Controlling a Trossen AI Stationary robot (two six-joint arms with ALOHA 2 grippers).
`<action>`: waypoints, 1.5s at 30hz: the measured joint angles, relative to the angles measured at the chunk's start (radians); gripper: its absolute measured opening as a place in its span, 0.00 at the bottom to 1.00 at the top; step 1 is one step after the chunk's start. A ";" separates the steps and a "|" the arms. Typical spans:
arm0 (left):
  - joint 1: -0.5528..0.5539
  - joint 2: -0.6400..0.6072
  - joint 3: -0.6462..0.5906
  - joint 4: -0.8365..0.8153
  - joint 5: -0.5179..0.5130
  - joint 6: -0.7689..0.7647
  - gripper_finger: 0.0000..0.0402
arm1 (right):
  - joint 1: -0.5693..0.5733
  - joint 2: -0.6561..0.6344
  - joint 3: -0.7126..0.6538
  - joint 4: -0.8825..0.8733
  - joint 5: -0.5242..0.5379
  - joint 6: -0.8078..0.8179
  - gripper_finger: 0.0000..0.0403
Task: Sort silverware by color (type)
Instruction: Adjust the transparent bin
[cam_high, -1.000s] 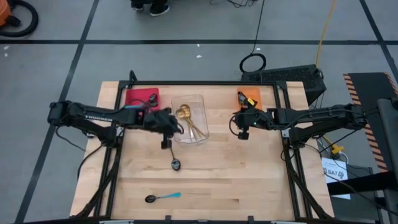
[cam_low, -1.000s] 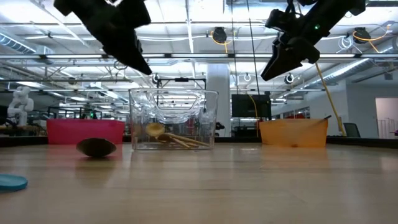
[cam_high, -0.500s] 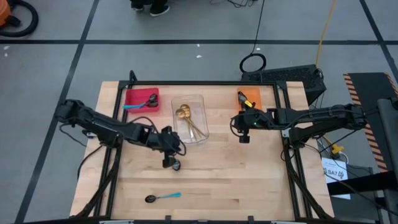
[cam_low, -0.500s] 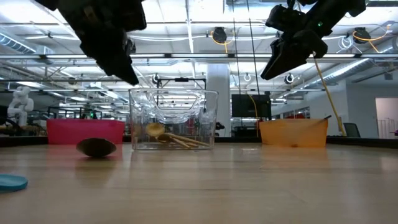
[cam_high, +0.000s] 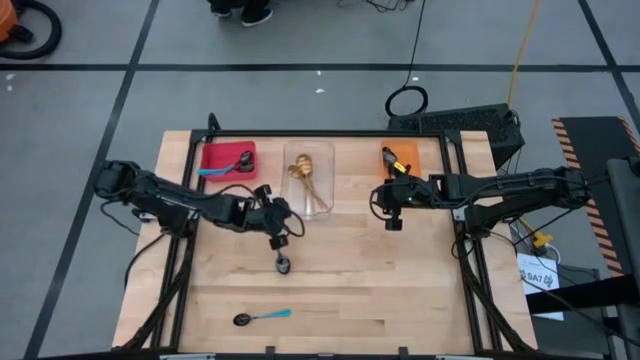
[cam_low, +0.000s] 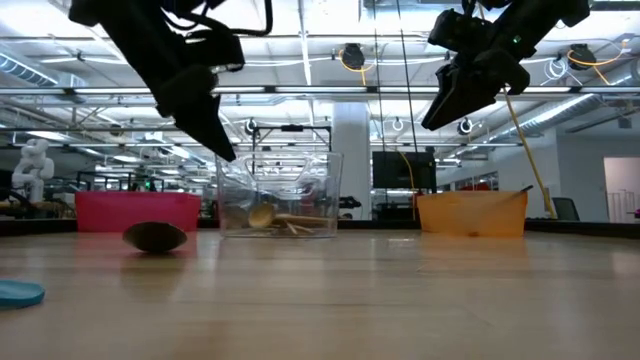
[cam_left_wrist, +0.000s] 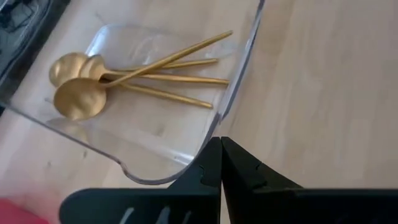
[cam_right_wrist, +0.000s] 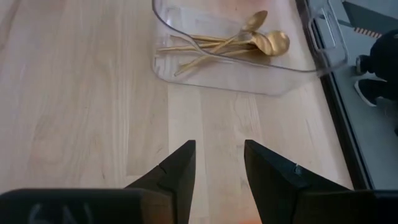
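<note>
My left gripper (cam_left_wrist: 221, 146) is shut, its tips at the near corner of a clear container (cam_high: 308, 185) that stands on the table with four gold spoons (cam_left_wrist: 124, 81) lying in it. It hangs above the table in the low view (cam_low: 228, 155). A dark spoon (cam_high: 283, 264) lies on the wood nearer the front, just below that gripper. A blue-handled spoon (cam_high: 262, 317) lies near the front edge. My right gripper (cam_right_wrist: 219, 149) is open and holds nothing; it hovers right of the container (cam_high: 380, 200). My left gripper meets the clear container with its shut fingertips (cam_left_wrist: 217, 152) at the rim of the near corner (cam_left_wrist: 214, 127). It comes slanting down from the table's left. The container stands flat on the table. I cannot tell whether the tips still press on the rim.
A red bin (cam_high: 228, 158) at the far left holds a blue-handled spoon. An orange bin (cam_high: 400, 158) stands at the far right, behind the right gripper. Bare wood lies between the container and the right arm and across the near half of the table.
My left gripper, still shut, has sunk and rolled at the wrist, ending at the container's near corner. In the last half second the clear container slid toward the far edge and turned a little, the gold spoons moving with it.
</note>
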 joint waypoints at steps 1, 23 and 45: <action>0.012 0.003 0.000 0.000 0.000 0.010 0.01 | 0.000 0.000 0.000 0.000 0.000 0.000 0.32; 0.151 0.053 0.000 0.158 0.117 0.187 0.01 | -0.042 0.070 0.000 0.148 -0.192 -0.029 0.32; 0.046 -0.131 0.001 0.010 0.007 0.231 0.01 | -0.053 0.520 0.000 0.741 -0.309 0.103 0.01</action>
